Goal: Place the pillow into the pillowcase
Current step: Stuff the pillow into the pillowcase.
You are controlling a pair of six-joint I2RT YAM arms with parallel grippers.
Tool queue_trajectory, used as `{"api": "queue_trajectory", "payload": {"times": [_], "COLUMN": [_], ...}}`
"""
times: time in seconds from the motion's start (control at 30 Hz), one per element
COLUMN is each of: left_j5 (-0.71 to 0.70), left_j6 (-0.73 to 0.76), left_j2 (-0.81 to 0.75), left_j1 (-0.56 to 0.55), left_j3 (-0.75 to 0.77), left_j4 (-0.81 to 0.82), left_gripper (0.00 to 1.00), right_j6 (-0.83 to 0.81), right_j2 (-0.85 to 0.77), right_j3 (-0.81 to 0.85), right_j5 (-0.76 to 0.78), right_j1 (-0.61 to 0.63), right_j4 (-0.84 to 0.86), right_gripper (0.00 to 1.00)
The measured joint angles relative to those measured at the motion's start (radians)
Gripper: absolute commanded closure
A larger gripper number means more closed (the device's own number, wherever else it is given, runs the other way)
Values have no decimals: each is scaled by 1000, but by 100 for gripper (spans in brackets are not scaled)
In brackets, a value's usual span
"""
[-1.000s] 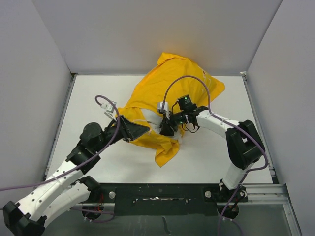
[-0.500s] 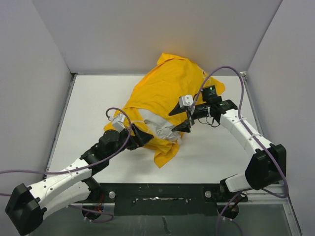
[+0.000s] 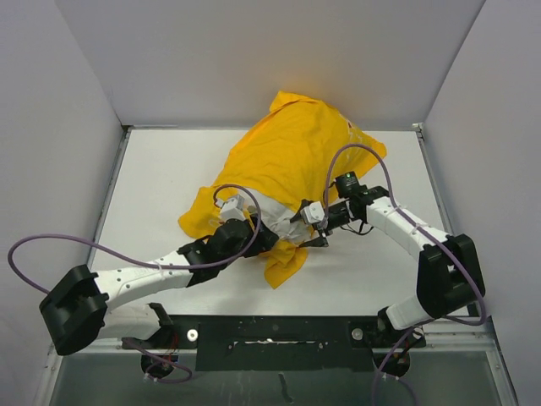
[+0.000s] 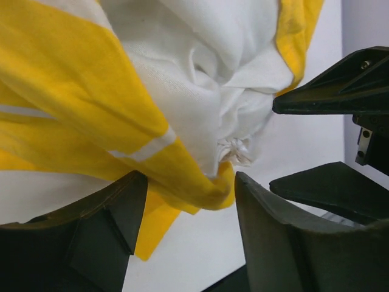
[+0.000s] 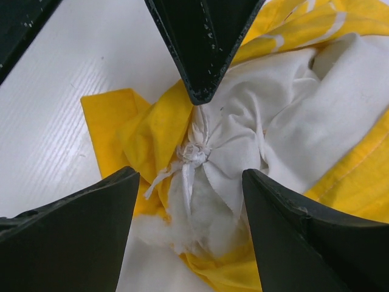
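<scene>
The yellow pillowcase [image 3: 296, 152] lies crumpled mid-table, and most of the white pillow [image 3: 269, 210] is inside it. The pillow's near end sticks out of the opening. My left gripper [image 3: 266, 239] is open at that opening. In the left wrist view [image 4: 189, 182] the pillowcase hem [image 4: 200, 191] hangs between its fingers, with the pillow [image 4: 206, 91] above. My right gripper [image 3: 306, 230] is open and faces the left one. In the right wrist view [image 5: 189, 175] it straddles the pillow's knotted corner [image 5: 196, 152], where stuffing shows. The pillowcase [image 5: 152, 128] wraps around that corner.
White walls enclose the table at the back and on both sides. A loose yellow flap [image 3: 283, 264] of the case lies on the table in front of the grippers. Purple cables [image 3: 51, 245] loop over both arms. The two grippers' fingers are close together.
My left arm has stretched right, bringing its gripper to the pillow's exposed end. My right gripper let go, pulled back open, then came in again at the pillow's corner.
</scene>
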Motion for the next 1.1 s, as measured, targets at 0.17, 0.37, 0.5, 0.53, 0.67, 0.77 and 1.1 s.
{"api": "queue_trajectory", "payload": {"times": [0.17, 0.37, 0.5, 0.53, 0.67, 0.77, 1.1], "left_j5": [-8, 14, 58, 72, 124, 152, 214], "left_j6": [-19, -33, -15, -5, 50, 84, 29], "left_j2": [56, 34, -45, -68, -151, -196, -423], "left_j1": [0, 0, 3, 6, 26, 38, 49], "left_j3": [19, 4, -43, -51, -55, -55, -203], "left_j4": [-9, -8, -8, -16, -62, -96, -63], "left_gripper": [85, 100, 100, 100, 92, 68, 37], "right_j6": [26, 86, 153, 180, 352, 540, 856], "right_j2": [10, 65, 113, 122, 143, 166, 309], "right_j3": [-41, -56, -58, -55, -19, 65, 137], "right_j5": [99, 230, 328, 345, 396, 424, 439], "right_j1": [41, 91, 136, 149, 206, 222, 225], "right_j4": [102, 237, 320, 337, 386, 392, 521], "right_gripper": [30, 64, 100, 100, 100, 100, 100]}}
